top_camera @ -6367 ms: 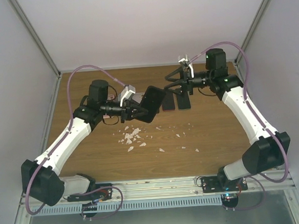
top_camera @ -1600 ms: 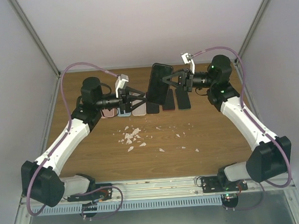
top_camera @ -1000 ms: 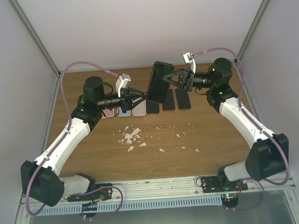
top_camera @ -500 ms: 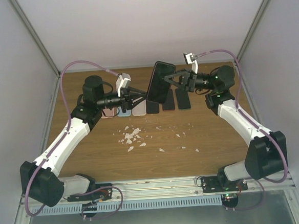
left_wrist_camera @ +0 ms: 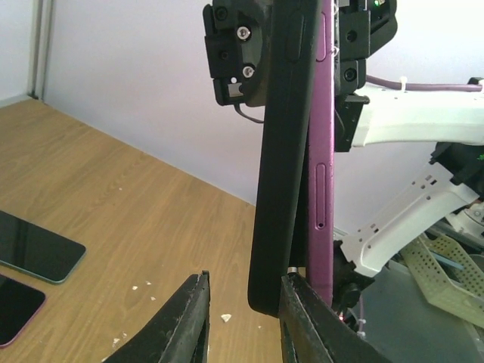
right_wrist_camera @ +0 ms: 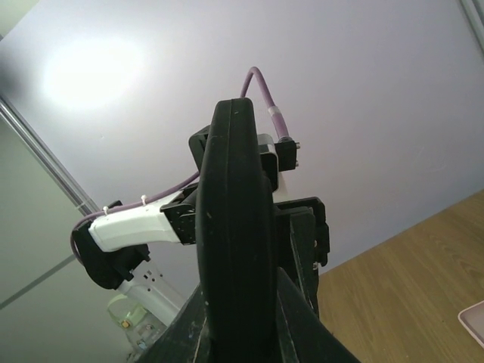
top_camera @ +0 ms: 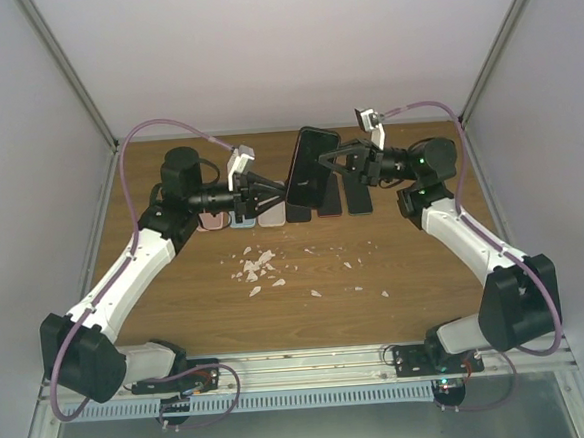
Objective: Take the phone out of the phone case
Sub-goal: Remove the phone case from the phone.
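Note:
A purple phone (left_wrist_camera: 320,151) in a black phone case (left_wrist_camera: 283,151) is held upright in the air above the table's far middle, where the case (top_camera: 311,165) shows from the top. My right gripper (top_camera: 330,161) is shut on it from the right, and in its wrist view the black case edge (right_wrist_camera: 234,227) fills the space between the gripper's (right_wrist_camera: 240,302) fingers. My left gripper (left_wrist_camera: 243,278) stands open at the case's lower end. Its right fingertip (left_wrist_camera: 291,280) sits in the gap between case and phone. Its left finger (left_wrist_camera: 189,318) stays off the case.
A row of phones (top_camera: 272,216) and dark phones (top_camera: 357,196) lies on the wooden table (top_camera: 426,270) under the held one. White crumbs (top_camera: 259,266) are scattered in the middle. The dark phones (left_wrist_camera: 34,249) lie at the right. Enclosure walls stand on both sides.
Seconds ago my left gripper alone held the cased phone; now my right gripper holds it. Over the last second the right wrist has turned and the phone's lean has hardly changed.

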Controlling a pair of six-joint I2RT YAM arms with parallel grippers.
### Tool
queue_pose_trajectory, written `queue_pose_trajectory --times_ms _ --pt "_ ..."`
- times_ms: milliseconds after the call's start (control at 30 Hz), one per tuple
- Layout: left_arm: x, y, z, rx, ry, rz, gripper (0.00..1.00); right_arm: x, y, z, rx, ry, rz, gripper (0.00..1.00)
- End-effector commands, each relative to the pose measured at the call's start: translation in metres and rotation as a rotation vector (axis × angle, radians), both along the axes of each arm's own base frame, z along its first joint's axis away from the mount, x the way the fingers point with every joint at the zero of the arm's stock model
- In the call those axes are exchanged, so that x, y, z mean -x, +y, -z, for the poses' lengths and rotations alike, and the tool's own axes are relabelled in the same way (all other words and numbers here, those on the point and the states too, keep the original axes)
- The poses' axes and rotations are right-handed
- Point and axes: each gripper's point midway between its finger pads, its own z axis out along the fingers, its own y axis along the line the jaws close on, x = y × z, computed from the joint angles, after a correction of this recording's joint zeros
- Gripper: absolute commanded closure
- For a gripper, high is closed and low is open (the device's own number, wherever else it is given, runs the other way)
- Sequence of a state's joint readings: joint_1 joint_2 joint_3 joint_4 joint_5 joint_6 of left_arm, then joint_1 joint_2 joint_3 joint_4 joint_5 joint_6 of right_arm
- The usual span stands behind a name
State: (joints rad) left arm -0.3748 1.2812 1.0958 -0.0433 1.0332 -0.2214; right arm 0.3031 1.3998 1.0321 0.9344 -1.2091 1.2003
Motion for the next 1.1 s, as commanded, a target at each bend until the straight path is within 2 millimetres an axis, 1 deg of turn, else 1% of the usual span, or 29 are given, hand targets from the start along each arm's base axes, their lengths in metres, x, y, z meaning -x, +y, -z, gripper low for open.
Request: queue_pose_trajectory --times_ms 0,200,367,533,867,1067 --pt "-0.042 0.003 0.013 -0.022 0.0 -0.165 0.73 0.078 0.024 -0.009 0.052 -0.091 -0.278 1.0" --pt "-0.039 0.003 0.007 -0.001 -0.002 -0.149 0.73 0.083 0.031 0.0 0.062 -0.079 -0.303 0.99" --pt "-0.036 0.001 -0.005 0.027 -0.018 -0.12 0.73 0.084 0.036 0.009 0.073 -0.054 -0.314 0.99" --pt "-0.031 -0.001 -0.011 0.052 -0.016 -0.084 0.73 0.084 0.042 0.019 0.09 -0.038 -0.329 0.99" --pt "-0.015 -0.006 -0.017 0.104 0.01 0.004 0.71 0.087 0.057 0.04 0.119 -0.006 -0.37 0.99" --pt "-0.014 -0.009 -0.015 0.107 0.028 0.006 0.7 0.093 0.07 0.051 0.133 0.02 -0.408 1.0"
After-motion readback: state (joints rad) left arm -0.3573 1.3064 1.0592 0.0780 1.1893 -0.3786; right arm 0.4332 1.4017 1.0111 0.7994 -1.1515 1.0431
